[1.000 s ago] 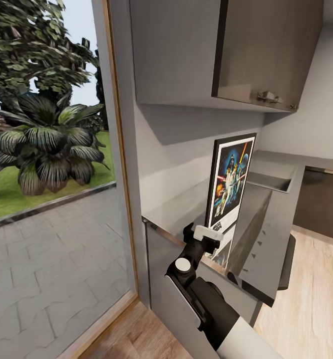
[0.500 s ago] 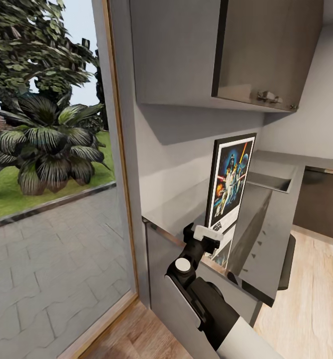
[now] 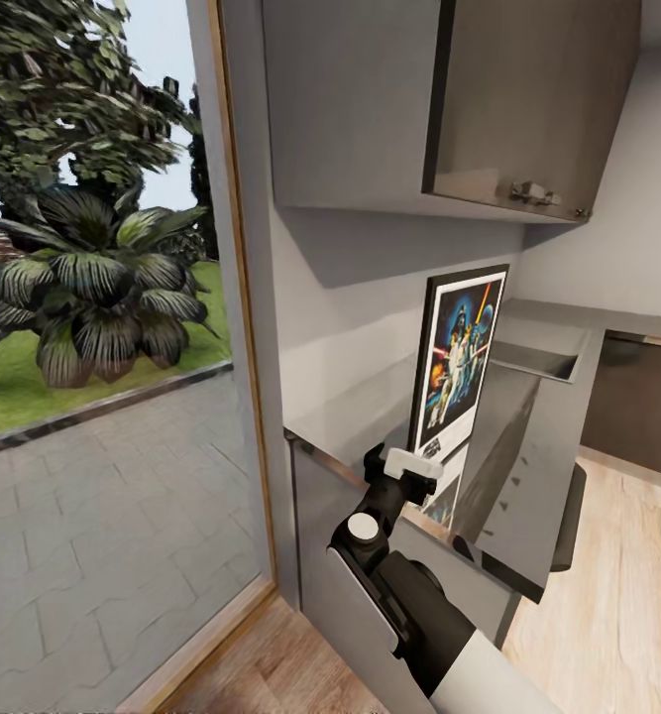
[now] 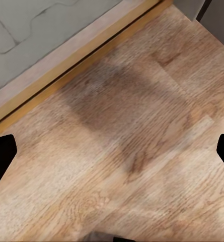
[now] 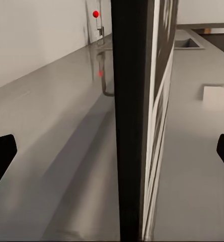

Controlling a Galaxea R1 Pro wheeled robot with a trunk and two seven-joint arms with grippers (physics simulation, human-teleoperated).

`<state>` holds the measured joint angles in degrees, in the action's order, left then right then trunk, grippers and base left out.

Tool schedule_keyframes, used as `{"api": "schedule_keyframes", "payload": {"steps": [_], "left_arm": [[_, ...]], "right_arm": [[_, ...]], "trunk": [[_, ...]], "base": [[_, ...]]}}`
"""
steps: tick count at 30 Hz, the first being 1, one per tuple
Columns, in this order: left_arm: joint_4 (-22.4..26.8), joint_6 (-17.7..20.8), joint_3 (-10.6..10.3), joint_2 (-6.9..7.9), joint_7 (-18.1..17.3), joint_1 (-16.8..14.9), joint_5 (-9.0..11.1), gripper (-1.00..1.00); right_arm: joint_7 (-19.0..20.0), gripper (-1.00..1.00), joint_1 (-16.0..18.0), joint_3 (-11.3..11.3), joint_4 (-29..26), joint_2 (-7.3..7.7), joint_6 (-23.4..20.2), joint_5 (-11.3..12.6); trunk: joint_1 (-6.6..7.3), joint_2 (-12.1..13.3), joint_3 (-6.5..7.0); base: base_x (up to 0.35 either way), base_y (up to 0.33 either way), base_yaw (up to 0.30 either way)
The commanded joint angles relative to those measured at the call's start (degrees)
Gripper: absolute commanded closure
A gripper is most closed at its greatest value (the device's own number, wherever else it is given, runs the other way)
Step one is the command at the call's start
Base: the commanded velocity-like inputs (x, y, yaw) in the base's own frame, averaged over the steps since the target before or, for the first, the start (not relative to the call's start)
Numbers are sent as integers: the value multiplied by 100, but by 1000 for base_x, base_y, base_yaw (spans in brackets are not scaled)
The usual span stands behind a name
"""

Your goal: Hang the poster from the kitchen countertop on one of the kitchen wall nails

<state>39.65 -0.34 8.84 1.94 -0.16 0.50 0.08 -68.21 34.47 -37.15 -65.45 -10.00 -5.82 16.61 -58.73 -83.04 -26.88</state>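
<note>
Poster [image 3: 456,359] stands upright mid-frame on the tabletop [image 3: 528,436], right hand [image 3: 409,466] at its bottom edge with fingers spread wide, unclamped; any nudge likely tips it.

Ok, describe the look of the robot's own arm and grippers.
The right arm has a white lower segment, a black middle housing with a round white cap, and a white block at the right gripper. The left gripper's fingertips are plain black.
</note>
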Motion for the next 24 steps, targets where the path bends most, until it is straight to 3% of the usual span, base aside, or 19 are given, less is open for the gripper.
{"api": "schedule_keyframes", "payload": {"steps": [1, 24], "left_arm": [[8, -3, 4, 0, -2, 3, 1, -100], [8, -9, 4, 0, -2, 3, 2, -100]], "right_arm": [[-34, -100, 7, -12, -3, 0, -60, 17], [-34, -100, 7, -12, -12, 0, -60, 13]], "trunk": [[0, -4, -5], [0, -4, -5]], "base": [[-42, 25, 0], [-5, 3, 0]]}}
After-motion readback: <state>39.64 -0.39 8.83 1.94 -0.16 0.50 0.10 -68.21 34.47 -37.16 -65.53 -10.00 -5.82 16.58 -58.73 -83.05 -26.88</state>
